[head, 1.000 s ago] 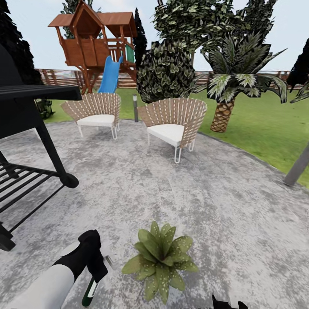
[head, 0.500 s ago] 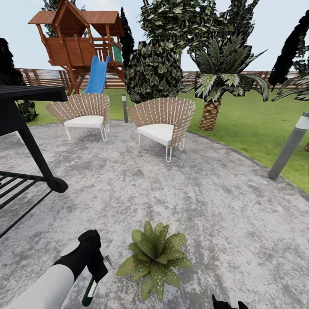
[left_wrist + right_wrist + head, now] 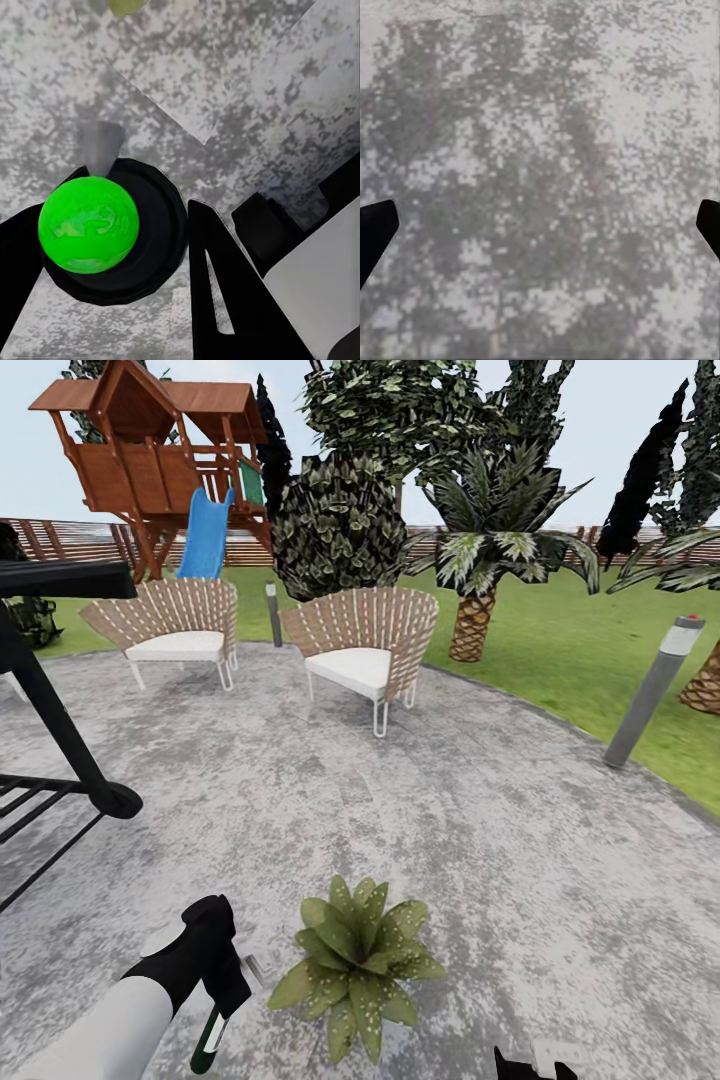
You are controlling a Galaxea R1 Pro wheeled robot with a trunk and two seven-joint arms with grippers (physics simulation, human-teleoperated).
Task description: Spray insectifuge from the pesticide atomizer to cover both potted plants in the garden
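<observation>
Progress, judging from how things lie, is about a third of the way: the pesticide atomizer [image 3: 211, 1042] is already off the ground and in the left gripper [image 3: 222, 1000], at about seven o'clock in the head view. The bottle is hanging below the black fingers, its dark-green body pointing down and its whitish trigger head [image 3: 258, 966] sticking out toward the plant. In the left wrist view the fingers are sitting close against the bottle, whose bright green top [image 3: 88, 223] is facing the camera — so the grip is reading as closed on it.

The light-green speckled potted plant [image 3: 355, 962] is sitting on the grey stone patio [image 3: 480, 830] at six o'clock, just beside the nozzle. No spray is showing on it, so I judge the spraying of this plant is yet to be done. The second, spikier plant is still to be found and covered as well.

The right gripper [image 3: 530, 1066] is peeking in at five o'clock; in its wrist view the two dark fingertips [image 3: 375, 229] are standing wide apart over bare stone, holding nothing.

Wicker chairs [image 3: 365, 645] are standing at twelve o'clock, well apart from the work.
</observation>
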